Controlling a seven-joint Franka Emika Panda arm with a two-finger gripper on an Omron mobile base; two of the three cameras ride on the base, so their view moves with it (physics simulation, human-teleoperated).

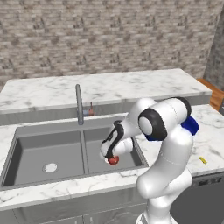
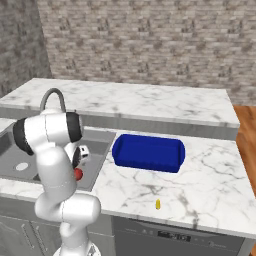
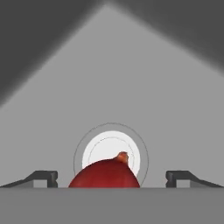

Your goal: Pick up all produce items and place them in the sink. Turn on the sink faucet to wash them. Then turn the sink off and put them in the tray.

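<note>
Tomato (image 3: 105, 174) over grey sink (image 1: 26, 140), marble counter (image 2: 210, 190).

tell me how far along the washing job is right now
Early stage. The red fruit is down in the sink's right bowl, sitting between the open claw over the drain, apparently just let go. No water shows at the faucet, so washing, shutting off and the move to the blue tray remain.
</note>
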